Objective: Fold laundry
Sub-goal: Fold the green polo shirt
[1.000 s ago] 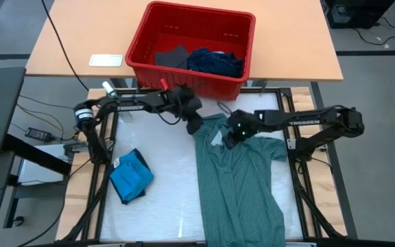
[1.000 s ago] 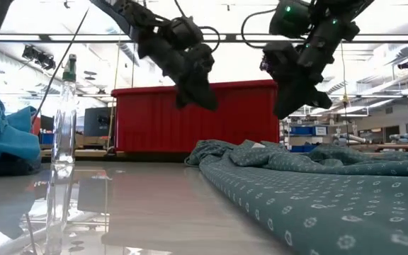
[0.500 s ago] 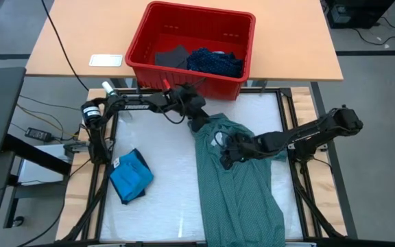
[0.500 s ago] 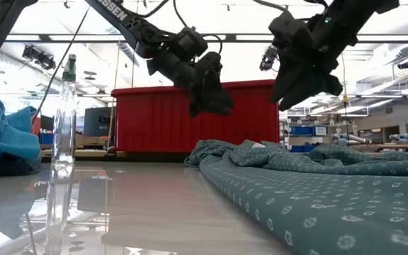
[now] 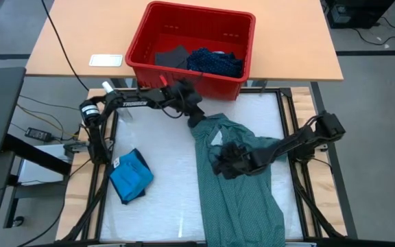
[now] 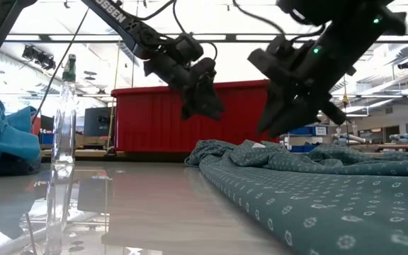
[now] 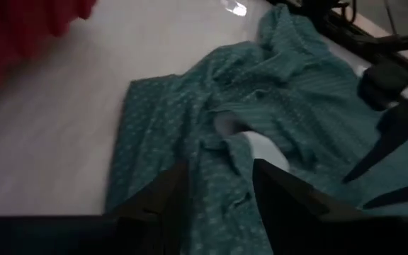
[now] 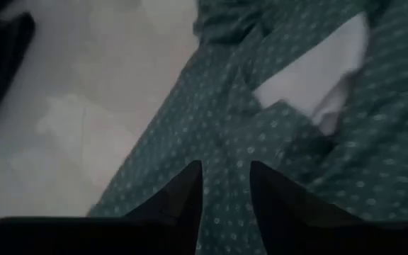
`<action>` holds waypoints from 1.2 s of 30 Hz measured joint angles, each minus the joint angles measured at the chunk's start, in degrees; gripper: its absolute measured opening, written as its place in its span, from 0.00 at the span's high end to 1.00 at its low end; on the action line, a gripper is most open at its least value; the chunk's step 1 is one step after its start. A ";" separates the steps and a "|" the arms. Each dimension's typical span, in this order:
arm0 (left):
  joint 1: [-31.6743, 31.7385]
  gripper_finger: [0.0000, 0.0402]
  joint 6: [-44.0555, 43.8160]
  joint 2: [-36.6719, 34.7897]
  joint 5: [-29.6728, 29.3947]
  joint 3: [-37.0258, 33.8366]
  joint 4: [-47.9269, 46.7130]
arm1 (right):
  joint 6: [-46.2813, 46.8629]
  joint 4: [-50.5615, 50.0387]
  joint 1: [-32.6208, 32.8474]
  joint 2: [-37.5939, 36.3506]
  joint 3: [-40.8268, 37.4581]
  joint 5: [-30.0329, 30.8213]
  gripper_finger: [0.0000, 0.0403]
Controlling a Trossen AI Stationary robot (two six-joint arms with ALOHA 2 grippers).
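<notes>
The grey-green dotted shirt (image 5: 238,195) lies spread flat on the white table, running from the far middle to the near edge. Its collar end with a white label (image 5: 218,137) lies at the far side. My left gripper (image 5: 196,122) hovers open above the shirt's far left corner (image 7: 154,106). My right gripper (image 5: 219,165) hangs open low over the shirt's middle, just nearer than the collar (image 8: 310,78). In the low view both stand clear above the cloth. Blue garments lie folded in a stack at the table's left.
The red bin (image 5: 146,48) stands on the wooden table beyond the far edge and holds a dark navy piece (image 5: 172,56) and a navy dotted piece (image 5: 214,62). A clear bottle (image 6: 64,120) stands at the far left corner. Bare white table lies between the blue garments and the shirt.
My right gripper has swung from the collar area toward the near edge and come down over the shirt's middle, its wrist turning as it went. My left gripper has sunk a little toward the shirt's far left corner. The shirt lies as before.
</notes>
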 joint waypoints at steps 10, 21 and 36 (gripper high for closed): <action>1.98 0.60 11.78 -0.05 -2.62 0.00 -0.13 | -4.29 -1.06 0.66 2.21 0.02 1.73 0.68; 1.69 0.60 11.66 -0.07 -6.49 0.00 2.80 | -13.28 -1.35 -4.03 2.16 -1.63 -3.81 0.71; 1.66 0.60 8.48 -0.08 -6.49 0.00 6.60 | -16.21 -6.32 -3.53 -5.76 0.52 -10.15 0.98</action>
